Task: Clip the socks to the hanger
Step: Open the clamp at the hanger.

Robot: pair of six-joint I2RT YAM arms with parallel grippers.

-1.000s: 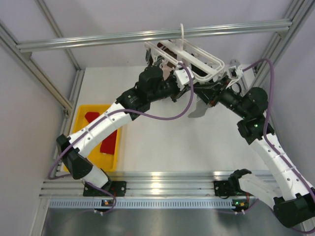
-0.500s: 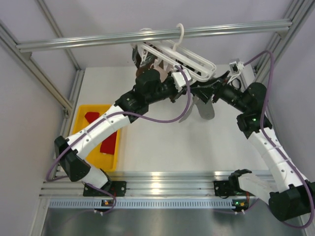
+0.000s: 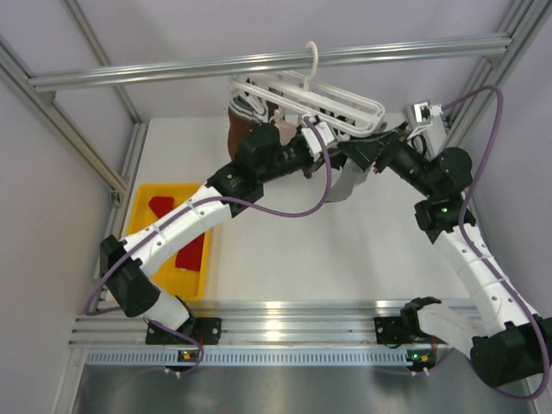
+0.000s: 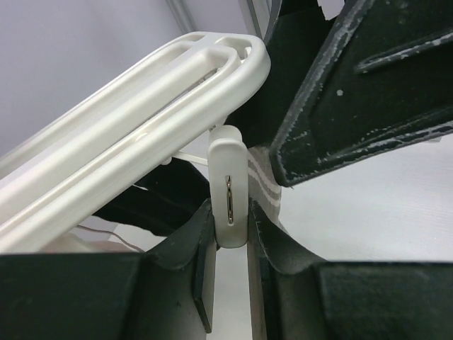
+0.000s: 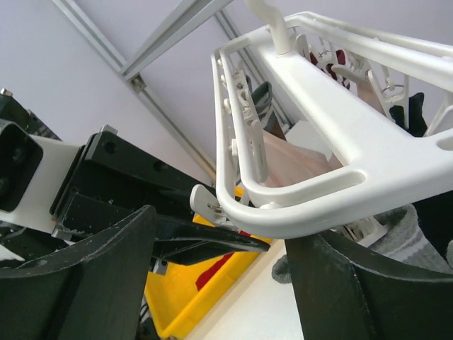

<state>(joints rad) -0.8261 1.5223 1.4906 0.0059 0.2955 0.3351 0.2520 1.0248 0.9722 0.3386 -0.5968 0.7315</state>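
The white hanger (image 3: 345, 99) hangs by its hook from the top bar; it also shows in the left wrist view (image 4: 127, 134) and the right wrist view (image 5: 318, 120). My left gripper (image 3: 326, 153) (image 4: 230, 227) is shut on a white clip peg (image 4: 230, 170) under the frame's corner. A grey striped sock (image 3: 347, 183) (image 4: 267, 190) hangs right beside that peg, its top hidden behind the fingers. My right gripper (image 3: 360, 155) (image 5: 221, 227) stands at the same corner, jaws apart. Two red socks (image 3: 191, 250) lie in the tray.
A yellow tray (image 3: 138, 226) sits at the table's left edge. Brown and pale-pink socks (image 3: 237, 129) hang at the hanger's left end. The aluminium top bar (image 3: 172, 67) and the cage posts stand close round the hanger.
The hanger has swung left. My right gripper has opened wide at its corner. My left gripper has stayed on the hanger's underside.
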